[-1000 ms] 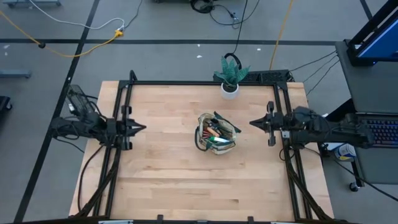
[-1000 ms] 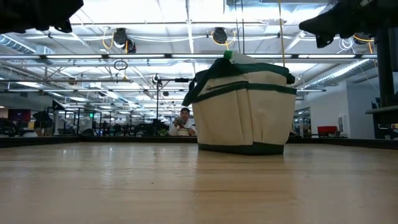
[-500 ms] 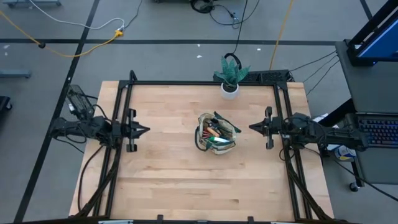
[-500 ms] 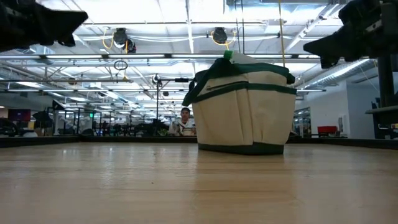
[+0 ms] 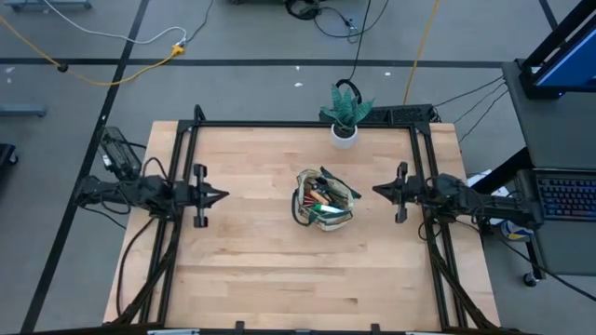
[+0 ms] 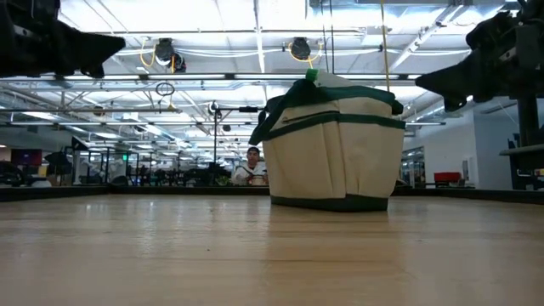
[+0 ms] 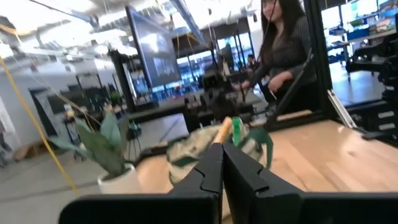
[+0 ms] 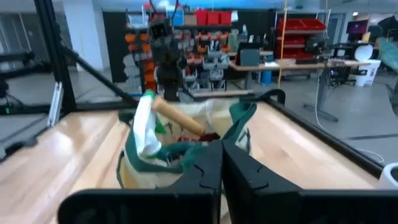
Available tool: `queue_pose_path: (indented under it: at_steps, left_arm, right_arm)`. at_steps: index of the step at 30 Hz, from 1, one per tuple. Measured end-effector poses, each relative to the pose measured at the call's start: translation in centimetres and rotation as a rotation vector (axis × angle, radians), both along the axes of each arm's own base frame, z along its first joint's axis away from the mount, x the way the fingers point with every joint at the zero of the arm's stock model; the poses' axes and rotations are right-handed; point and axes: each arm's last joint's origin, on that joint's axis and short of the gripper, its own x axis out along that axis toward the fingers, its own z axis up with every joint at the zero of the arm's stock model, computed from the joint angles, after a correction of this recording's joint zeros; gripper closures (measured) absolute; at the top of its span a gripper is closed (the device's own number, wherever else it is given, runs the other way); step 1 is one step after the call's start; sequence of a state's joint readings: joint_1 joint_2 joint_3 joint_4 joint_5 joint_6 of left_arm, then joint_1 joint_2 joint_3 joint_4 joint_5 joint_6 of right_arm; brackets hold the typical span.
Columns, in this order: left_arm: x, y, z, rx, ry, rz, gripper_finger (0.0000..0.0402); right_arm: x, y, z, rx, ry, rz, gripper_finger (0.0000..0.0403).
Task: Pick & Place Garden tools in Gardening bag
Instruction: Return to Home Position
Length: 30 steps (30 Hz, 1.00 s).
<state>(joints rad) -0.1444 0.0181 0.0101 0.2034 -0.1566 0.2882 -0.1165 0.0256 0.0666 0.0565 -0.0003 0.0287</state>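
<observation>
The tan gardening bag [image 5: 325, 199] with dark green trim stands on its base at the table's middle; it also shows in the low view [image 6: 334, 144]. Garden tools stick up out of it: a wooden handle [image 8: 177, 116], a white-and-green piece [image 8: 144, 127] and a red piece [image 8: 189, 138]. My left gripper [image 5: 223, 195] is shut and empty, held above the table left of the bag. My right gripper [image 5: 375, 191] is shut and empty, above the table right of the bag. Both point at the bag.
A green plant in a white pot [image 5: 344, 115] stands at the table's far edge behind the bag. A black frame [image 5: 298, 124] runs along the table's far, left and right sides. A person [image 7: 283, 56] stands beyond the table.
Both arms have come down a little. My left gripper has gone slightly toward the bag. My right gripper has hardly moved sideways. The bag has not moved.
</observation>
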Motion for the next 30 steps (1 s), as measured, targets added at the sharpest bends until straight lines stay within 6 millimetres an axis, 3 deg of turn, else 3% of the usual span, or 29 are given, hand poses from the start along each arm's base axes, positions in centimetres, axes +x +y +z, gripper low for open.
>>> queue_pose_path:
  at_steps: [9,30]
  left_arm:
    - [0.1,0.0,-1.0,-0.083,0.104,-0.013,0.0392]
    - [0.2,0.0,-1.3,-0.039,0.137,-0.006,0.0380]
  right_arm:
    - [0.0,0.0,0.0,0.011,-0.006,-0.002,0.0403]
    - [0.0,0.0,-0.1,0.012,0.002,0.001,0.0403]
